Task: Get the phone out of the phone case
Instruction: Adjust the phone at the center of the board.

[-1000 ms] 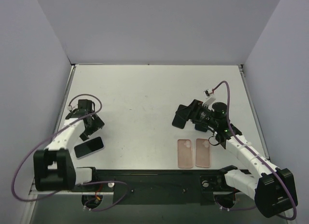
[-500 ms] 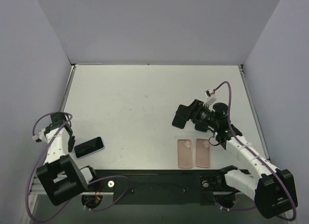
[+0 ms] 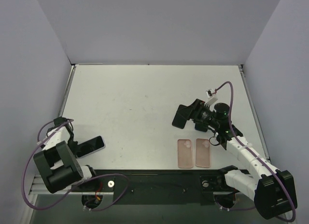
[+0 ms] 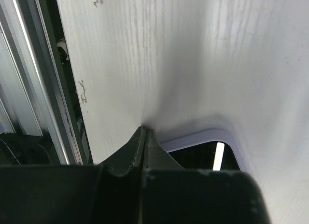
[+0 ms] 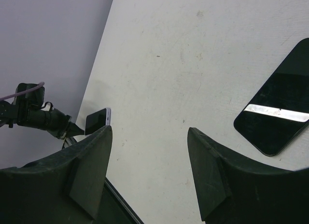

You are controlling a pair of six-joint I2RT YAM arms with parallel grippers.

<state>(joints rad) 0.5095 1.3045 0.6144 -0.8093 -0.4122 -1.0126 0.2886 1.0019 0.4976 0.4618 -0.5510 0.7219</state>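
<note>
Top external: left end effector (image 4: 144,133) retracted, now closed.

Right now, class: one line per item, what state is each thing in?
white-rimmed phone: flat, screen up.
black phone: flat, screen up.
pink cases: two, flat, side by side.
left gripper: shut, empty, tip at the white-rimmed phone's edge.
right gripper: open, empty.

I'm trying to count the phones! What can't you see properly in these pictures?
- Left wrist view: the phone is mostly hidden behind the left gripper and cut by the bottom edge.
- Right wrist view: the black phone runs off the right edge.
- Top view: the left gripper's tips hide under its arm; the phone's pale rim is too small to call a case.
</note>
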